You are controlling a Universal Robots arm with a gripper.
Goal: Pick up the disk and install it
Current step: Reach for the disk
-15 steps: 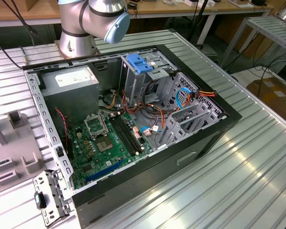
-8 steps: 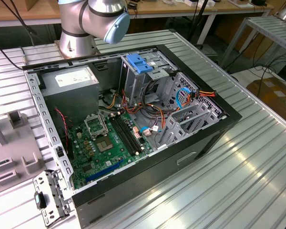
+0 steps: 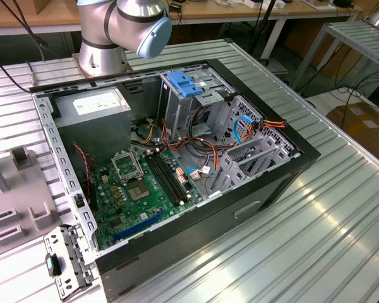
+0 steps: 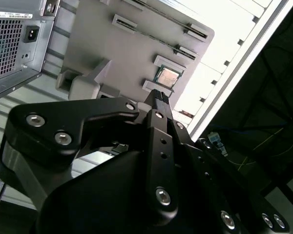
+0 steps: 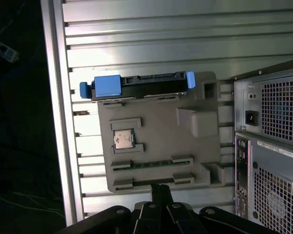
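The disk (image 5: 136, 86) stands on its edge in a slot at one end of a grey fixture plate (image 5: 156, 146) on the ribbed metal table. It is a flat silver drive framed by blue carrier rails with a blue tab at one end. My gripper (image 5: 161, 189) is above the opposite end of the plate, well apart from the disk, with its black fingers pressed together and nothing between them. In the second wrist view the gripper (image 4: 158, 95) hangs over the same plate (image 4: 112, 53).
A processor chip (image 5: 123, 139) sits in a pocket on the plate. The open computer case (image 3: 177, 164) lies beside it, rear panel (image 5: 268, 146) toward the plate, with a bare blue bracket (image 3: 180, 84) on its drive cage (image 3: 196, 104). The table edge (image 5: 58, 122) runs close by.
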